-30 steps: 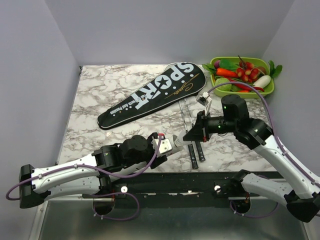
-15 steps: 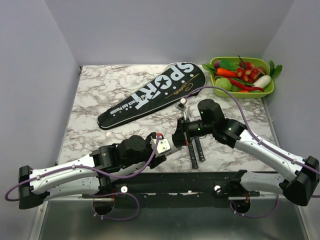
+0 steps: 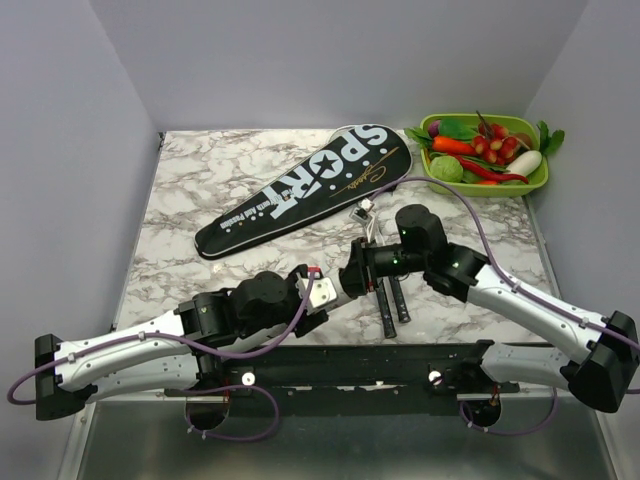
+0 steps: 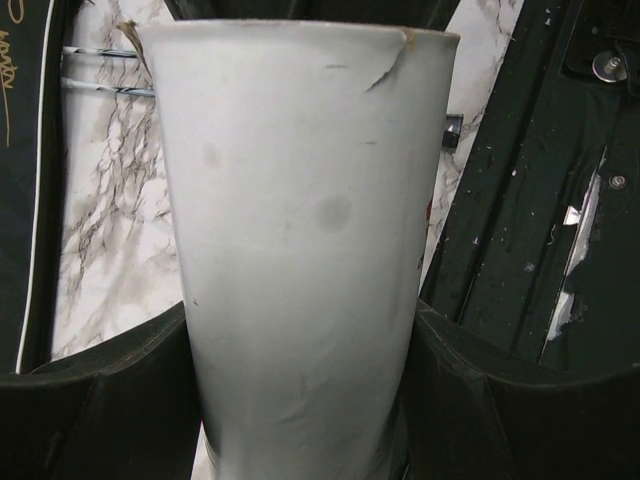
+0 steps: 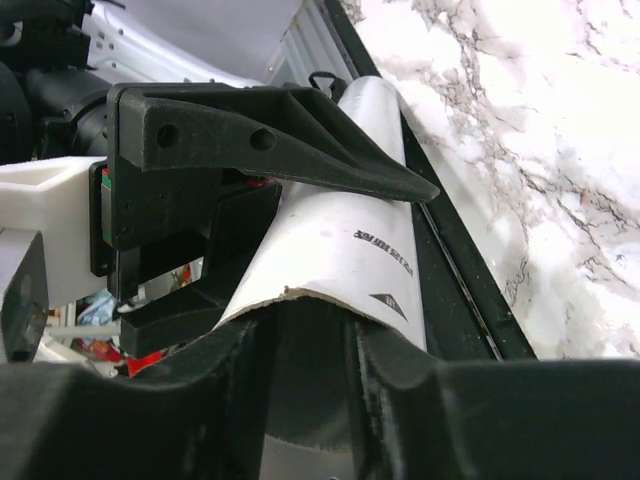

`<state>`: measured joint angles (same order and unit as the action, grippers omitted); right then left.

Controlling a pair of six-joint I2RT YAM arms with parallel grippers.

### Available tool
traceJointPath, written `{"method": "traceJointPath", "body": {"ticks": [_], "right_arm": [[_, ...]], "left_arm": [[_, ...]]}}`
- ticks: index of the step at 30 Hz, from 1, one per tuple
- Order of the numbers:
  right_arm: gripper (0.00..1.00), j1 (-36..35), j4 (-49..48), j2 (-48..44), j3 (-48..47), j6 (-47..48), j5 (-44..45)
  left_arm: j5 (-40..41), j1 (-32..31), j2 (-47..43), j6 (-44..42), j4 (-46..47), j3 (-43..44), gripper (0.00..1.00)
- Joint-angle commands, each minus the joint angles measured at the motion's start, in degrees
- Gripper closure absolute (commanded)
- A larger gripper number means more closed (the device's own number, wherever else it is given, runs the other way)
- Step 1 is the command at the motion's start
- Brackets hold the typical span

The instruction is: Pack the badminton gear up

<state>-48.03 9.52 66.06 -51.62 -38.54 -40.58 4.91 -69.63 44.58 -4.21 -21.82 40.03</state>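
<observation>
**Overhead view.** The left pincer [image 3: 334,289] is clamped on a white tube [image 3: 321,296], apparently of paper or plastic, though this view is too coarse to say which. The right pincer [image 3: 349,282] meets it tip to tip from the right. Just right of the right pincer lie the black handles of the two rackets [image 3: 386,312], side by side on the marbled table [image 3: 200,165]. Their thin shafts run away from the pincers to the wide end of the black cover [image 3: 300,190] lettered "SPORT", and the racket heads are hidden there. The cover lies slantwise beyond both pincers. A green tray [image 3: 536,185] of toy vegetables stands well apart, far to the right. **Left wrist view.** The tube [image 4: 310,250] fills the middle, and its far rim is torn. Low down, the pincer's two black fingers [image 4: 90,400] hug its sides. Left of the tube the silvery shafts [image 4: 100,70] cross the marble toward the cover's edge [image 4: 20,150]. Right of the tube runs a black rail [image 4: 540,200]. **Right wrist view.** The torn end of the tube [image 5: 340,230] lies open at the right pincer's own fingers [image 5: 470,420], which stand apart within its width. Whether they are moving cannot be told. Farther along the tube, one black finger of the left pincer [image 5: 300,140] lies across its upper side, with marble to the right.
</observation>
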Motion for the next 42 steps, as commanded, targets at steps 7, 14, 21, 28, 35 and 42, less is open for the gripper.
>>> {"method": "traceJointPath", "body": {"ticks": [7, 14, 21, 28, 35, 42], "right_arm": [[0.47, -1.36, 10.42, -6.46, -4.01, 3.38, 8.75], [0.39, -0.75, 25.96, -10.69, -10.86, 7.43, 21.83], [0.34, 5.55, 35.65, -12.89, -14.74, 9.63, 34.77], [0.31, 27.97, 33.30, -9.47, -8.43, 10.60, 36.18], [0.30, 40.02, 25.47, 1.07, -3.84, 9.54, 42.69], [0.31, 49.42, 22.12, 12.76, -3.49, 10.16, 40.93]], "left_arm": [[1.42, -0.34, -0.19, 1.92, 2.31, 0.40, 1.00], [1.77, -0.34, 0.16, 2.01, 2.14, 0.49, 1.00], [1.60, -0.34, 0.42, 2.10, 2.14, 0.57, 1.00], [1.77, -0.25, 0.25, 2.71, 1.61, 1.10, 1.00], [3.62, -0.34, -0.19, 3.50, 0.99, 1.63, 1.00], [5.28, -0.34, -1.51, 4.03, 0.03, 2.16, 1.00]]}}
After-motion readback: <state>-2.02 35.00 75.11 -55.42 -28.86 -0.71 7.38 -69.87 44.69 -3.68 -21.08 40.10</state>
